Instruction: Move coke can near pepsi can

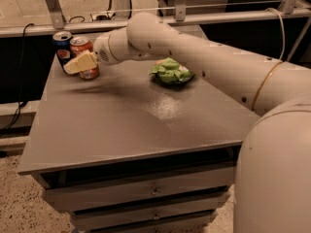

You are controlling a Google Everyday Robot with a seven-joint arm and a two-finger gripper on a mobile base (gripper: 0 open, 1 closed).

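The red-orange coke can stands at the table's far left corner, right beside the dark blue pepsi can, almost touching it. My gripper reaches in from the right and is open around the coke can. One cream finger crosses the can's front; the other finger is hidden behind the can. The can's base is at the table surface.
A crumpled green snack bag lies at the back middle of the grey table. My arm spans the table's back right. Drawers sit under the tabletop. A rail and cables run behind the table.
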